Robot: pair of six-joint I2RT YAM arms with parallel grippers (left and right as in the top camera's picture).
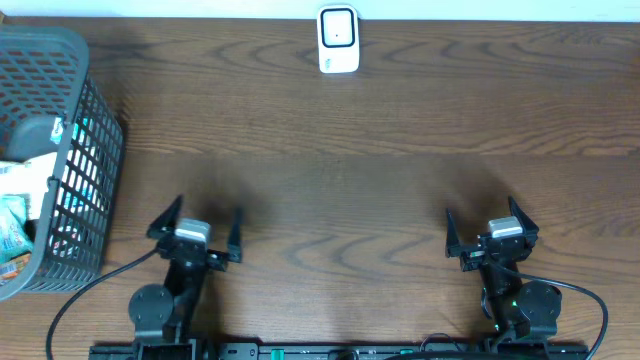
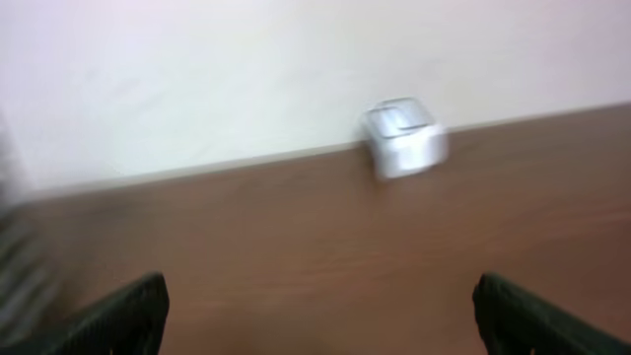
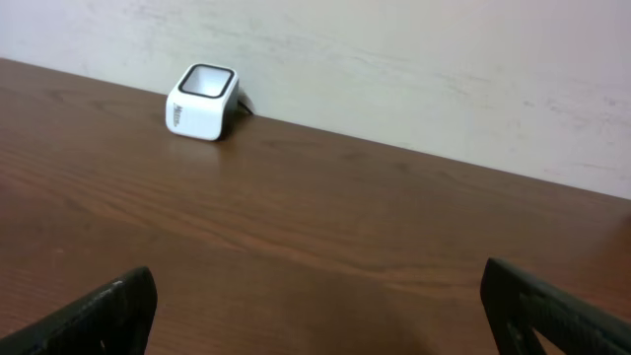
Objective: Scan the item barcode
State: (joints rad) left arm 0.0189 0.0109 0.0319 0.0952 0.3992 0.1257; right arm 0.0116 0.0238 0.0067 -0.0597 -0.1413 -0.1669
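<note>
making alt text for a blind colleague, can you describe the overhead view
A white scanner stands at the far edge of a brown wooden table. A grey mesh basket holding packets sits at the table's left edge. Two robot arms sit at the near edge, left hand and right hand both open and empty.

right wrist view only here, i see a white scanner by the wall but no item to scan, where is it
observer: In a grey mesh basket at the left edge of the table; packaged items lie inside it.
operator: is the left arm holding one
observer: No. The left gripper is open and empty, near the front edge, just right of the basket.
</note>
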